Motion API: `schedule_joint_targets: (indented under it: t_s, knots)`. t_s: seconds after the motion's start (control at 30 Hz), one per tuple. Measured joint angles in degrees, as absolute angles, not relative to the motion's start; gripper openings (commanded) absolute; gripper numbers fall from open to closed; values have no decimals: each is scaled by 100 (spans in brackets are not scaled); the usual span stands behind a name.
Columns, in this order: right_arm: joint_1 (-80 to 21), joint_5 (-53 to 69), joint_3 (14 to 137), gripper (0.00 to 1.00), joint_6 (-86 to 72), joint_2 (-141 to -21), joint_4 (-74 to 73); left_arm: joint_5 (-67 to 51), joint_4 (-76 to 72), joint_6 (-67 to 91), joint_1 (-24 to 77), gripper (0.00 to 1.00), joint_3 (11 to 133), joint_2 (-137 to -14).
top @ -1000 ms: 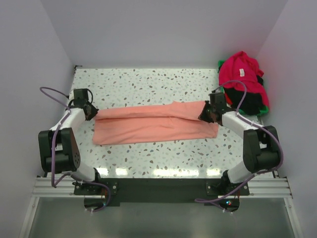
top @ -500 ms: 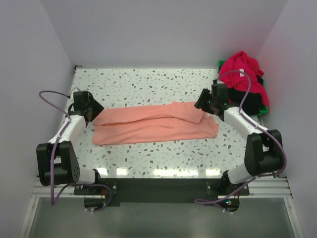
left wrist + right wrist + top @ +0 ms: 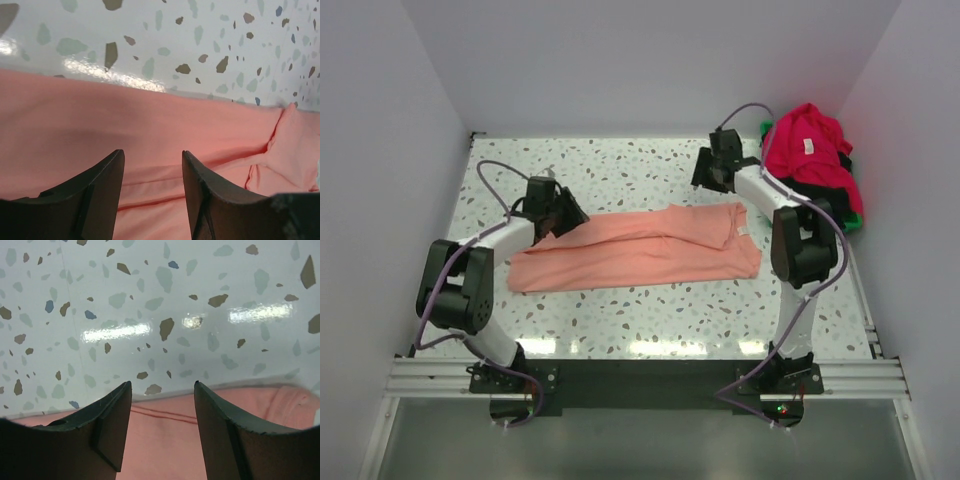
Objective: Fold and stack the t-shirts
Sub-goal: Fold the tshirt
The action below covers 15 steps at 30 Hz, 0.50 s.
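Note:
A salmon-pink t-shirt (image 3: pixel 640 252) lies folded into a long strip across the middle of the table, flat and free of both grippers. My left gripper (image 3: pixel 568 215) hovers open over its far left edge. In the left wrist view the fingers (image 3: pixel 100 190) stand apart above the pink cloth (image 3: pixel 150 115) with nothing between them. My right gripper (image 3: pixel 705 172) is open behind the strip's back edge, right of its middle. Its wrist view shows the shirt's hem (image 3: pixel 170 440) below the open gripper (image 3: pixel 162 385). A crimson red t-shirt (image 3: pixel 805 145) lies heaped on a black one (image 3: pixel 825 205) at the back right.
The heap of shirts rests in a green bin (image 3: pixel 857 222) against the right wall. Speckled tabletop (image 3: pixel 620 170) runs behind the pink strip and in front of it (image 3: pixel 640 310). White walls close in the left, back and right sides.
Both grippers have opened and let go of the pink shirt's ends. The left arm swung right toward the strip's far edge; the right arm rose and moved toward the back.

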<state>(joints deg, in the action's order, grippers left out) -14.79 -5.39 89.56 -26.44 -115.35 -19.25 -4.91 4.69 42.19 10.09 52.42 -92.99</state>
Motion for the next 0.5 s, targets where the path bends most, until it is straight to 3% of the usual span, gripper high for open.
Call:
schedule_joint_targets:
  t_s: [0.5]
  knots:
    - [-2639, -1258, 9553, 58, -2200, -12499, -2320, -794, -32, 4215, 1754, 53, 5430, -10079]
